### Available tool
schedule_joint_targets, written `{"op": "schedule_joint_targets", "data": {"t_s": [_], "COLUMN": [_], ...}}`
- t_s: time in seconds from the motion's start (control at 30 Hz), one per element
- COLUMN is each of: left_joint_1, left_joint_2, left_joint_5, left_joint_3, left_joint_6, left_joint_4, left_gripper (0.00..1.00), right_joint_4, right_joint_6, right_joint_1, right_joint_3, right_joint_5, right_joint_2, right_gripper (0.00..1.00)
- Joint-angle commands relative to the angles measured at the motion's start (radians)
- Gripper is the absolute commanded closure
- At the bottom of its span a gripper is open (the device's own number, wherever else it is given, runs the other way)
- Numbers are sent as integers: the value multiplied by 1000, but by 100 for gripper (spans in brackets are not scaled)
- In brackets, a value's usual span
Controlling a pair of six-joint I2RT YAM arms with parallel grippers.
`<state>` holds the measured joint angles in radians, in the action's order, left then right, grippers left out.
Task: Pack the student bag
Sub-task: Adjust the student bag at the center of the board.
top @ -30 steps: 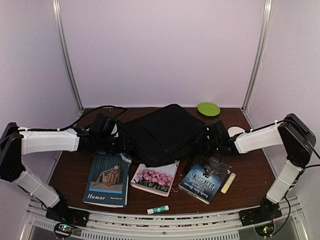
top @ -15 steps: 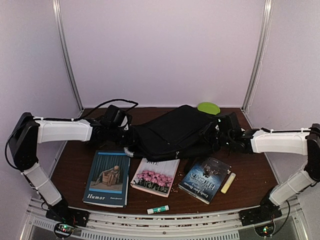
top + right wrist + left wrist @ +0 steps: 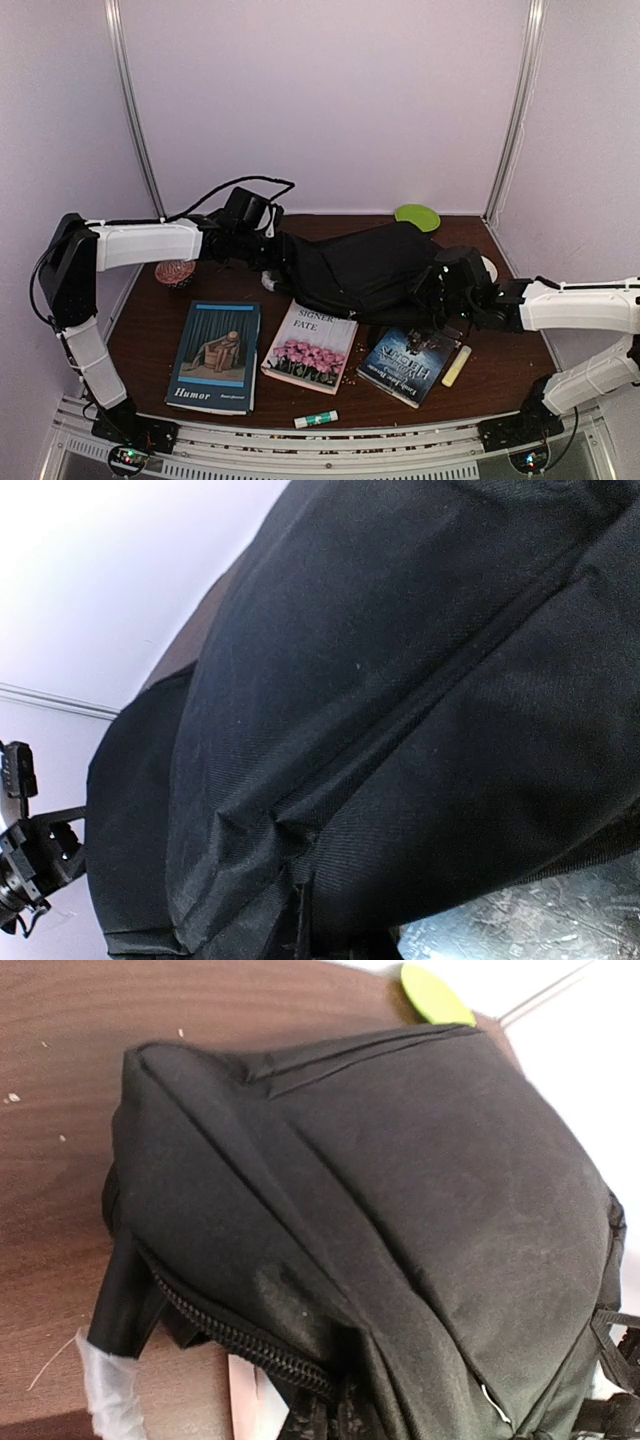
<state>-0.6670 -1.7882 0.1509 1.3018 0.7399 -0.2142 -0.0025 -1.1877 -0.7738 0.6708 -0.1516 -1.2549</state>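
Left gripper closed at the left end of the student bag; right gripper state cannot be determined.
The bag lies on the table between both arms, toward the back. Black fabric fills both wrist views and only fingertips show in either, so whether the left jaws pinch fabric is not visible. The right fingers are mostly hidden against the bag's right end. The bag's edge overlaps the top of the pink-flower book. The green plate is partly hidden behind it.
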Motion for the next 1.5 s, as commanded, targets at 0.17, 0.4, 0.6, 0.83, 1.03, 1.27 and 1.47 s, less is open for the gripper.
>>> {"op": "schedule_joint_targets", "data": {"t_s": [0.17,0.4,0.6,0.83,1.03,1.27,1.47], "left_joint_1": [-16,-17,-27,-92,-118,-117,-107], "left_joint_2": [-18,126,322,489,443,302,188], "left_joint_5": [-33,-123,-197,-274,-177,-132,-54], "left_joint_3": [31,-63,-202,-362,-394,-307,-281], "left_joint_6": [-138,-165,-126,-31,44,31,46], "left_joint_4": [98,27,-42,-58,84,119,206], "left_gripper": [80,31,18,18,23,25,29], "right_joint_4": [22,-179,-436,-519,-384,-376,-426], "right_joint_6": [20,154,338,522,558,579,595], "right_joint_1": [-145,-156,-140,116,293,355,355], "right_joint_3": [-35,48,128,186,213,283,282], "right_joint_5": [51,32,-37,-75,-33,24,32], "right_joint_2": [-36,29,132,156,24,-148,-208], "right_gripper": [85,31,21,16,16,20,37]}}
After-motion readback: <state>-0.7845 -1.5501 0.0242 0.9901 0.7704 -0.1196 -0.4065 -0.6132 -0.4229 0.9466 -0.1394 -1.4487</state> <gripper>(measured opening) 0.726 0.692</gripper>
